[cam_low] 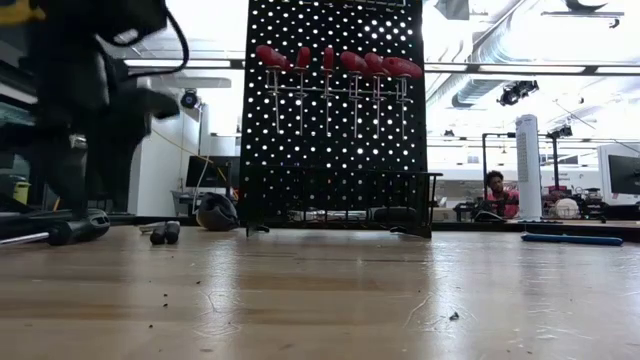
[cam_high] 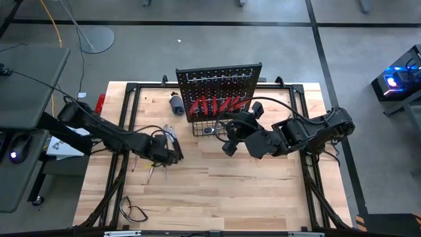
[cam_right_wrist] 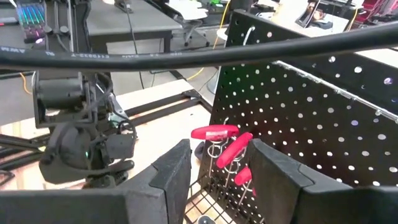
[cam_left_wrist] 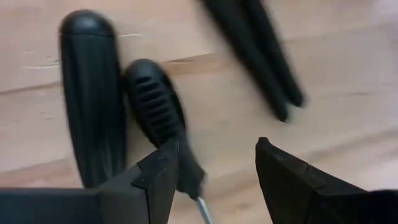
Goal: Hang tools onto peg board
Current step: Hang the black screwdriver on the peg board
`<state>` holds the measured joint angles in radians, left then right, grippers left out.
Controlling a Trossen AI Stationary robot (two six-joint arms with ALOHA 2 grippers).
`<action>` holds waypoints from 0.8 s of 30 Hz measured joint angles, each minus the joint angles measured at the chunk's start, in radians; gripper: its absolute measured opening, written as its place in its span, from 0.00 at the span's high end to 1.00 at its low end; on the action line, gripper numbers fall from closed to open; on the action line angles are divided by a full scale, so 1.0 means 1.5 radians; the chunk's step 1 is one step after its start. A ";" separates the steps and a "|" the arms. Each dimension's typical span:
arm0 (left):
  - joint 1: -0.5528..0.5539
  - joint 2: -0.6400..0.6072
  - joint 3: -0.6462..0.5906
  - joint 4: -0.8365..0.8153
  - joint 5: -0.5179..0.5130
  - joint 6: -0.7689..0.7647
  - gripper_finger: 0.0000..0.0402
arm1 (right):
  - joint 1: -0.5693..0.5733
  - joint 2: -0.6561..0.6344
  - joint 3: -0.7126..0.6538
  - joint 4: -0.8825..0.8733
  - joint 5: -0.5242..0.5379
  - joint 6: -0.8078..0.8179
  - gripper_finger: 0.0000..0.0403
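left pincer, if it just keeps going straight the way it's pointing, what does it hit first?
Probably the ribbed black screwdriver handle: the left pincer points down at the table, jaws open, one fingertip already beside that handle. A smooth black handle lies next to it, black pliers handles farther off. Depth is unclear.

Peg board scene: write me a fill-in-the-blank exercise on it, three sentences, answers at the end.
1. The screwdrivers hanging on the peg board have handles coloured ____.
2. The left gripper is low over the wooden table, its fingers ____ above black-handled tools.
3. The right gripper hangs in front of the peg board, holding ____.

Missing words: red; open; nothing
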<state>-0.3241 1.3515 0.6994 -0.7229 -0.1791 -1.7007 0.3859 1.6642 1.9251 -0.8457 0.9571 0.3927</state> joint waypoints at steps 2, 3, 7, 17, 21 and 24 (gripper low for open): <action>0.001 0.025 0.001 -0.007 -0.002 -0.020 0.53 | 0.000 0.000 0.000 -0.004 -0.003 0.000 0.62; 0.002 0.035 0.001 -0.011 -0.003 -0.033 0.53 | 0.000 0.000 0.000 -0.007 -0.003 0.000 0.62; 0.000 0.060 0.000 -0.019 -0.028 -0.088 0.53 | 0.000 0.000 0.000 -0.016 -0.005 0.000 0.62; 0.032 0.129 0.002 -0.025 -0.076 -0.123 0.53 | 0.000 0.000 0.000 -0.030 -0.005 0.000 0.62; 0.052 0.146 0.003 -0.021 -0.111 -0.101 0.53 | 0.000 0.000 0.000 -0.031 -0.006 0.003 0.62; 0.062 0.151 0.002 -0.014 -0.148 -0.038 0.54 | 0.000 0.000 0.000 -0.032 -0.007 0.019 0.62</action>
<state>-0.2312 1.5776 0.7022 -0.7437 -0.4017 -1.7581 0.3859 1.6642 1.9251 -0.8944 0.9463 0.4216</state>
